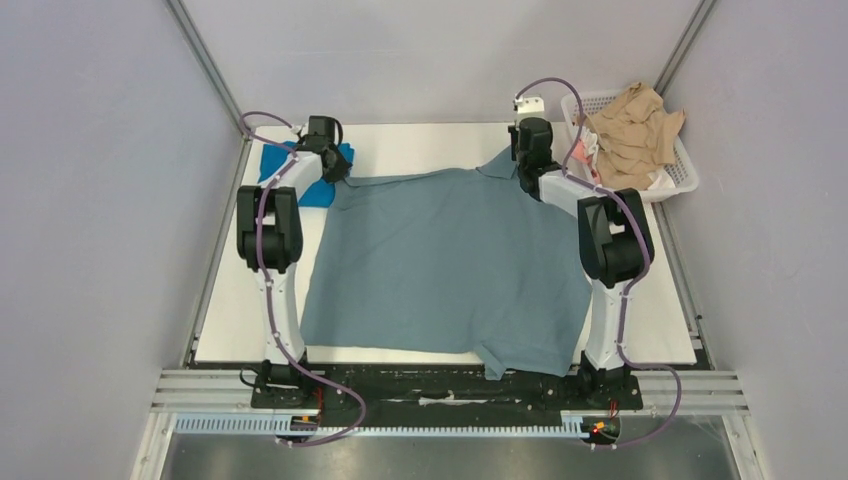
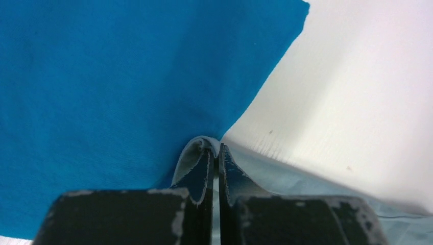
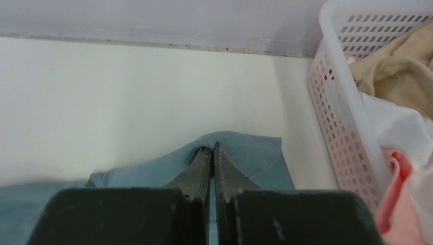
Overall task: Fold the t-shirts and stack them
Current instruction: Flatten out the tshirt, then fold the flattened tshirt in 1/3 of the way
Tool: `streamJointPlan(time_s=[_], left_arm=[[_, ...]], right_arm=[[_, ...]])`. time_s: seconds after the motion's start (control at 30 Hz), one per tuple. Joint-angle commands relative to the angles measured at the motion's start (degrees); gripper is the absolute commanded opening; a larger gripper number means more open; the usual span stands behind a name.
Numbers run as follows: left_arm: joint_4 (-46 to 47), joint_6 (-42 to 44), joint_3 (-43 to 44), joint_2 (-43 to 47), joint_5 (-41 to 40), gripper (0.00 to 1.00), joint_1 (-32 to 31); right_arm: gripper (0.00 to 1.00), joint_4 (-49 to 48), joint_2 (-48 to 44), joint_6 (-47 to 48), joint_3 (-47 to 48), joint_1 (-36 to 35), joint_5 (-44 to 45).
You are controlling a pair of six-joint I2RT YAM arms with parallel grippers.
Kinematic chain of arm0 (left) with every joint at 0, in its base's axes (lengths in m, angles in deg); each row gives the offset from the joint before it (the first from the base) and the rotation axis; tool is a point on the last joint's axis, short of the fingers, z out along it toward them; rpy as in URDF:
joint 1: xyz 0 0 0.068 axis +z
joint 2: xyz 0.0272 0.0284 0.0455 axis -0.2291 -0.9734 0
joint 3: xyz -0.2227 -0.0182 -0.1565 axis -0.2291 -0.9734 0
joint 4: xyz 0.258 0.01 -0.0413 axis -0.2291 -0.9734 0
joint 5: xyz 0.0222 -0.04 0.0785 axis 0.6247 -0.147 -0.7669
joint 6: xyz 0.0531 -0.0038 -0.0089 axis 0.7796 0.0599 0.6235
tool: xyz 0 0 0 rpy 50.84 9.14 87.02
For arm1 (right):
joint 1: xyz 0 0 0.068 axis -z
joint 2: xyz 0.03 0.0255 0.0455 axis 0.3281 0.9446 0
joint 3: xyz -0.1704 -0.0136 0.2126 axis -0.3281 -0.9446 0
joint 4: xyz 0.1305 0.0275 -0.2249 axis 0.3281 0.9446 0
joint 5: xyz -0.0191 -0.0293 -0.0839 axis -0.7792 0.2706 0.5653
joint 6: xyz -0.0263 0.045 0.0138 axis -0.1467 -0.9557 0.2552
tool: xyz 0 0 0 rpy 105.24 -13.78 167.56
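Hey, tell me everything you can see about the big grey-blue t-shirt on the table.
The grey-blue t-shirt is soft, plain slate cloth, spread nearly flat and lightly wrinkled across the white table. One short sleeve reaches past the near edge by the right arm's base. Its far edge is pinched at both ends: the left gripper is shut on the corner beside the cobalt shirt, the right gripper on the corner near the basket.
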Motion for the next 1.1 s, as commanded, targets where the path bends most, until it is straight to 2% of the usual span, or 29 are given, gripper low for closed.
streamJointPlan(time_s=[0.0,0.2,0.4,0.6,0.73,1.07], left_arm=[[0.43,0.32,4.57,-2.59,0.78,0.02,0.21],[-1.25,-0.43,8.06,-5.28,-0.1,0.02,0.17],[-1.77,-1.21,7.38,-3.41,0.87,0.02,0.19],[1.0,-0.95,-1.38,4.56,2.87,0.02,0.18],[3.59,-1.39,-9.97,11.27,5.25,0.02,0.2],[2.3,0.18,-23.59,25.55,2.32,0.02,0.19]], right_arm=[[0.0,-6.45,5.15,-3.98,7.24,1.14,-1.62],[0.0,-4.9,11.58,-7.66,13.12,2.9,-3.17],[0.0,-4.79,9.0,-6.56,10.53,3.32,-7.89],[0.0,-3.1,-2.98,-3.32,0.25,3.3,-11.35],[0.0,2.9,-10.79,-1.9,-6.1,3.31,-11.32],[0.0,26.21,-24.25,-0.49,-11.52,3.31,-7.35]])
